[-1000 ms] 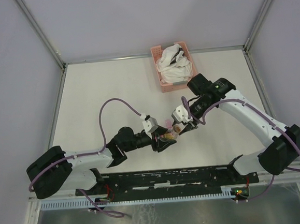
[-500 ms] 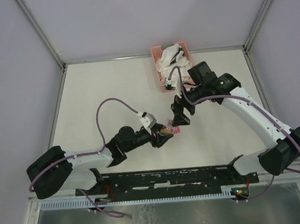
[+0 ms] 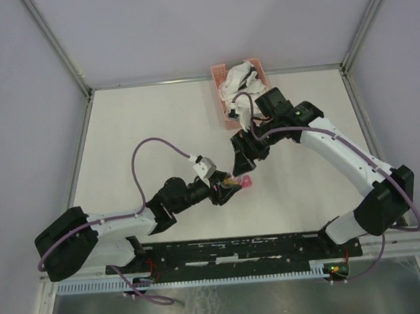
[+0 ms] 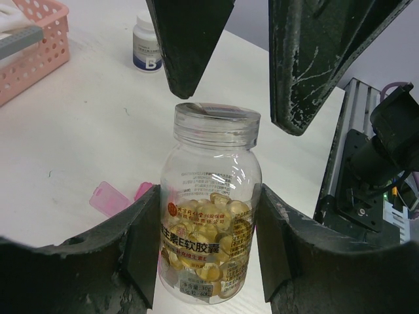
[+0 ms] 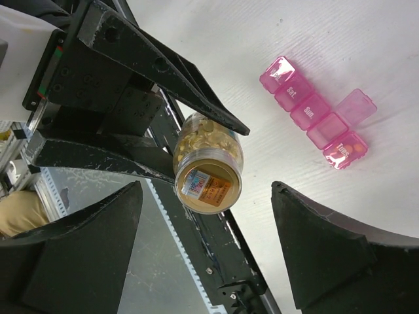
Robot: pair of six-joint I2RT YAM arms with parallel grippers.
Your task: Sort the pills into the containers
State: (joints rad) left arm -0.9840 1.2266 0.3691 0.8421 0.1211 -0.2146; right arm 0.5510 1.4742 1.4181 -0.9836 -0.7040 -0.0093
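Observation:
The pills (image 4: 204,241) are an amber heap inside a clear round jar (image 4: 211,190), which my left gripper (image 4: 209,226) is shut on, one pad on each side. The top view has that gripper (image 3: 229,183) holding the jar (image 3: 231,178) near the table's middle. My right gripper (image 3: 241,160) hangs open just above it, its fingers (image 4: 194,52) apart over the jar's top. In the right wrist view the jar (image 5: 208,163) sits between the spread jaws of the right gripper (image 5: 208,191), untouched. The containers (image 5: 313,112) are a magenta strip beside the jar, one lid (image 5: 357,104) flipped open.
A pink lattice basket (image 3: 230,113) with white cloth stands at the back. A white-capped bottle (image 4: 147,42) stands on the table beyond the jar, near the basket (image 4: 29,49). The black base rail (image 3: 239,251) runs along the near edge.
My right gripper has opened, let go of the jar's top and drawn back toward the far side. The left gripper keeps hold of the jar, shifted slightly away from the near edge.

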